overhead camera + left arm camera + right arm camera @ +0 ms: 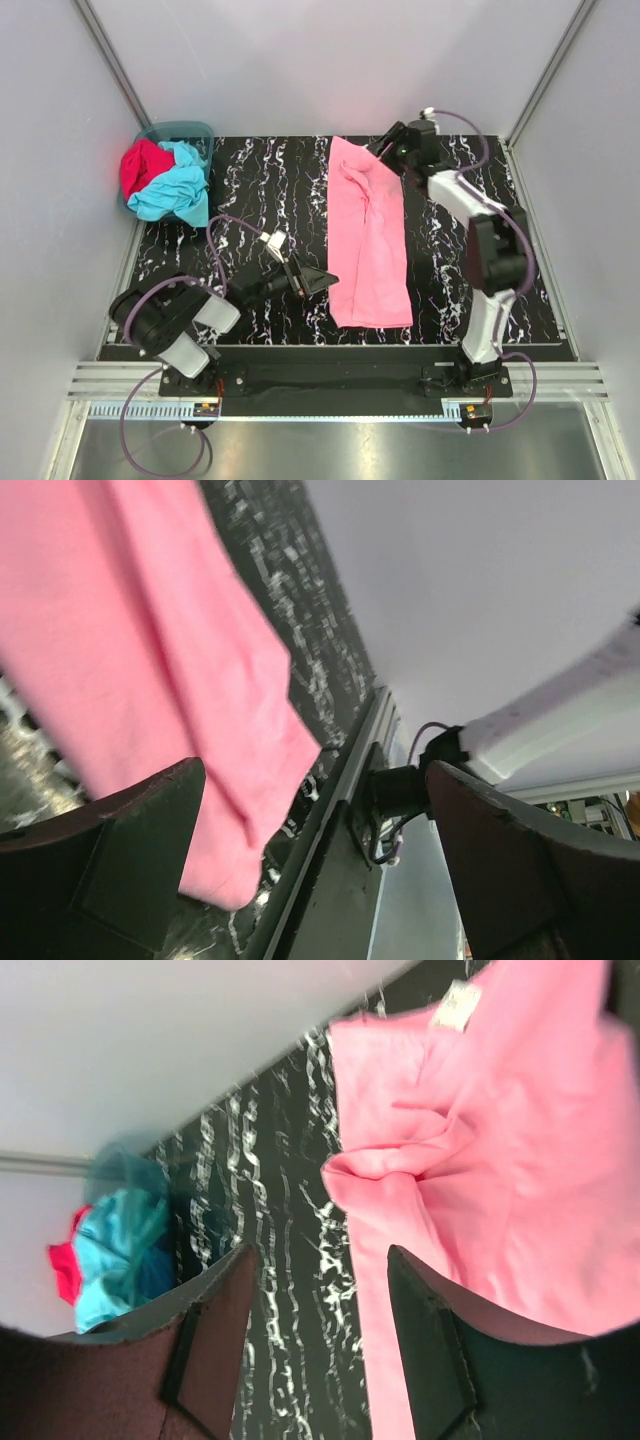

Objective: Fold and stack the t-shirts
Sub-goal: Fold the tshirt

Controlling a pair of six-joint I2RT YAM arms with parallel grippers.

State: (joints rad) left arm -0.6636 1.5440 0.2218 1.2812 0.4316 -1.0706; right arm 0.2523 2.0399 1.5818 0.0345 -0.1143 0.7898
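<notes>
**A:** Where is your pink t-shirt [368, 235]?

**B:** It lies mid-table [260, 190] as a long narrow strip, with the neck label [457, 1005] at the far end. I'd say you're between folds: the lengthwise one looks done, the crosswise one not yet.

**A:** And your grippers?

**B:** Your right gripper [385, 148] hovers at the collar end, jaws parted with nothing between them. Your left gripper [322, 283] sits just beside the strip's left edge near the hem, jaws wide and also empty.

**A:** What's your next move?

**B:** Probably you pinch both corners of one end and carry them over to the other, keeping the edges square. The cloth bunches near the collar, so flatten that first. The turquoise tee [180, 190] and red tee [143, 165] lie crumpled in the basket [175, 128] at the far left corner.
</notes>
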